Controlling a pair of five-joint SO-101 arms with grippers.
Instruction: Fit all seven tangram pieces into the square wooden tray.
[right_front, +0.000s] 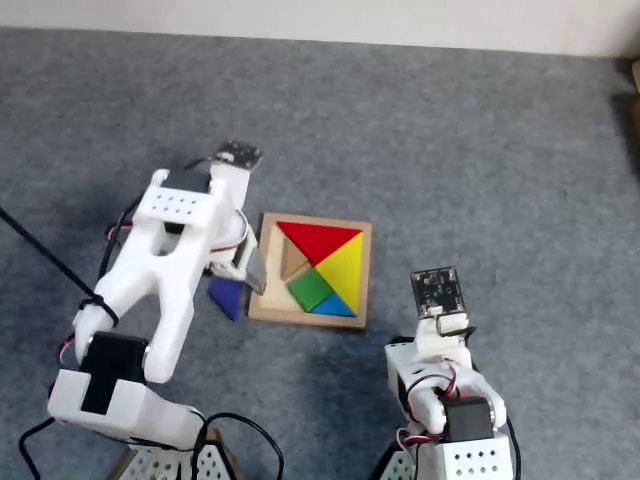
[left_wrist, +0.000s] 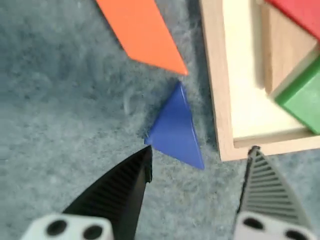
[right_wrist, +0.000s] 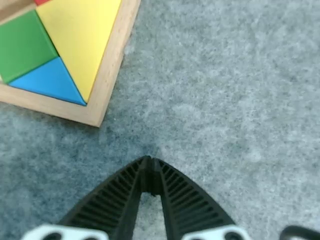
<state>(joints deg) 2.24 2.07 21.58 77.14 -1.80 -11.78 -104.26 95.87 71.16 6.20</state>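
Square wooden tray (right_front: 367, 270) near middle of grey carpet (right_front: 480, 130). Inside: red triangle (right_front: 318, 240) along far edge, yellow triangle (right_front: 345, 268) against right edge, green square (right_front: 310, 290) toward near edge, light blue triangle (right_front: 333, 305) by near right corner; pale floor showing along left edge. On carpet just beside tray's left edge: dark blue triangle (left_wrist: 175, 127), orange parallelogram (left_wrist: 142, 32) just beyond it. Left gripper (left_wrist: 200, 155) spread wide, low over dark blue triangle, gripping nothing. Right gripper (right_wrist: 150, 167) closed tight, empty, over carpet off tray's near right corner.

Grey carpet (right_front: 480, 150) covers the table, with a pale wall strip (right_front: 400, 20) behind it.
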